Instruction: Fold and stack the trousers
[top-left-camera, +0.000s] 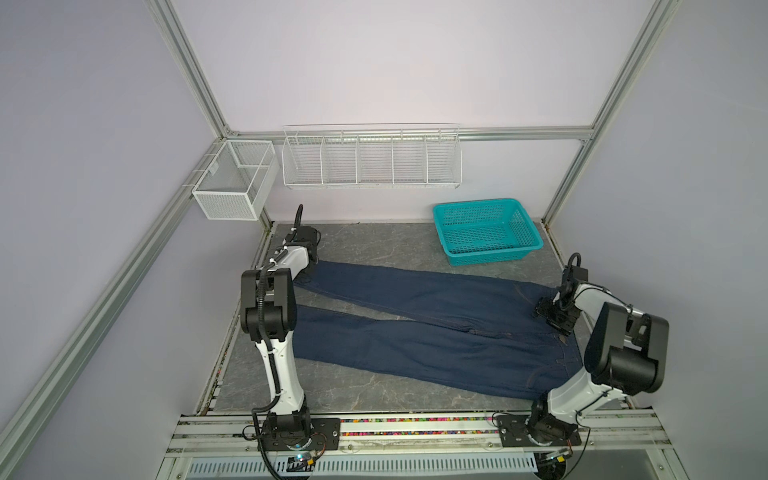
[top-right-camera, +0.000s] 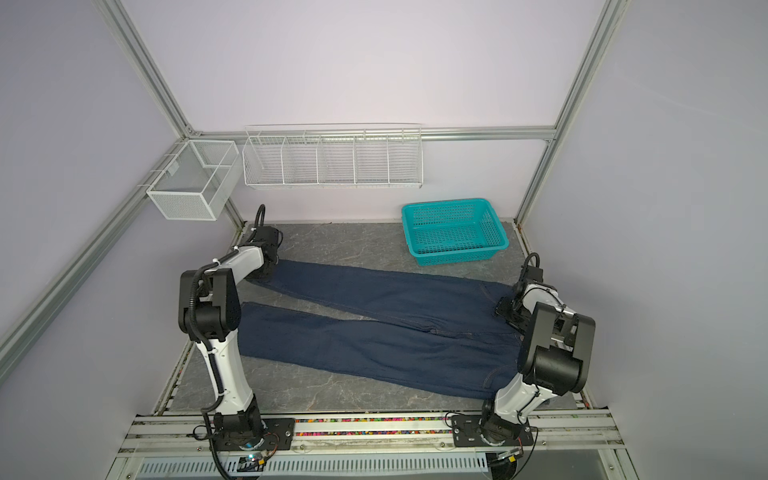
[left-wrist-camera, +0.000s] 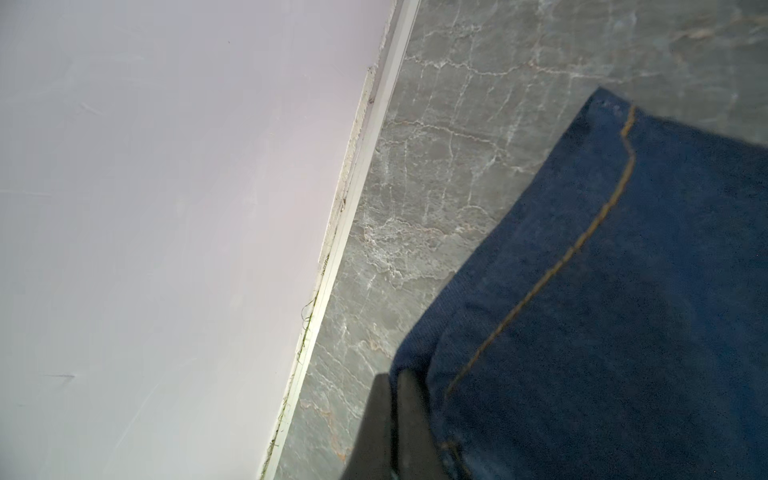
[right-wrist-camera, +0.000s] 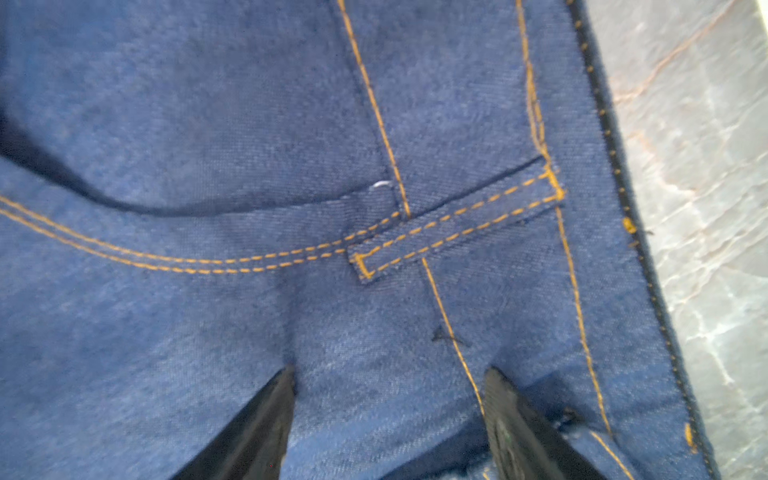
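The trousers (top-left-camera: 415, 332) (top-right-camera: 374, 332), dark navy jeans, lie spread flat on the grey marbled table (top-left-camera: 374, 245), legs pointing left and waist at the right. My left gripper (left-wrist-camera: 392, 374) is shut at the far leg's cuff (left-wrist-camera: 582, 249), with the hem corner at its fingertips; in both top views the wrist (top-left-camera: 299, 245) (top-right-camera: 266, 245) covers it. My right gripper (right-wrist-camera: 390, 372) (top-left-camera: 552, 322) stands open at the far end of the waistband. Both fingertips (right-wrist-camera: 286, 386) press onto the denim just short of a belt loop (right-wrist-camera: 457, 224).
A teal perforated basket (top-left-camera: 486, 230) (top-right-camera: 453, 230) sits at the back right of the table. A white wire rack (top-left-camera: 370, 158) and a mesh box (top-left-camera: 232, 183) hang on the back and left walls. The left wall's edge (left-wrist-camera: 332, 257) runs close beside the cuff.
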